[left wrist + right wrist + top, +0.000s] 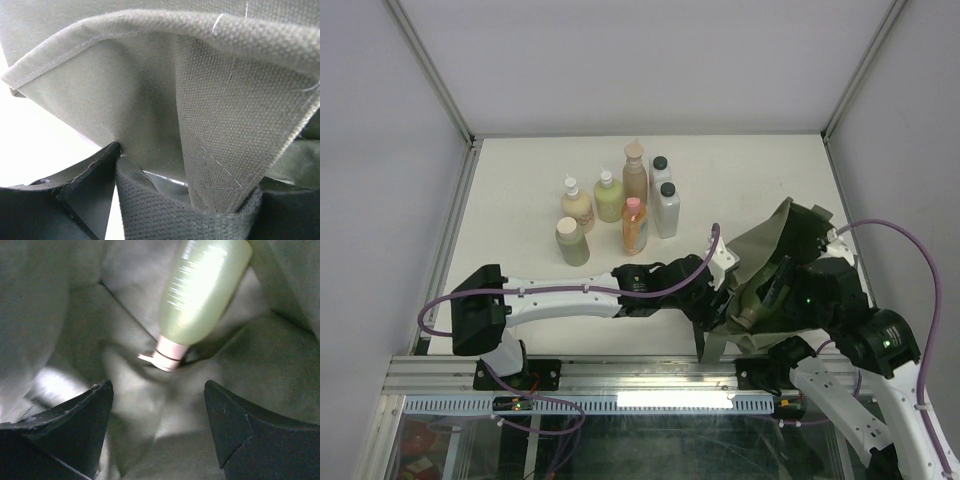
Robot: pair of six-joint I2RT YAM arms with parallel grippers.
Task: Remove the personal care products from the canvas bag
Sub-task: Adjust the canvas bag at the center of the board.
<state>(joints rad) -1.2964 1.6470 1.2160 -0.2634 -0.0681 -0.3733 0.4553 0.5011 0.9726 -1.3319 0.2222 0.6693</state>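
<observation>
The olive-green canvas bag (767, 252) lies crumpled at the near right of the table. My left gripper (713, 304) is at its left edge, closing on a strap handle (165, 210), with the bag's hem (150, 25) filling the left wrist view. My right gripper (157, 390) is open and empty inside the bag; in the top view one of its fingers can be seen. A yellow-green bottle (200, 295) with a pale pink cap lies on the bag's inner cloth just beyond the fingertips, cap toward me, untouched. Several personal care products (634, 225) stand on the table behind.
The standing bottles form a cluster at the table's middle back, from a beige one (577, 205) to a white one with a black cap (667, 210). White walls enclose the table (520, 180) on three sides. A metal rail (620, 372) runs along the near edge.
</observation>
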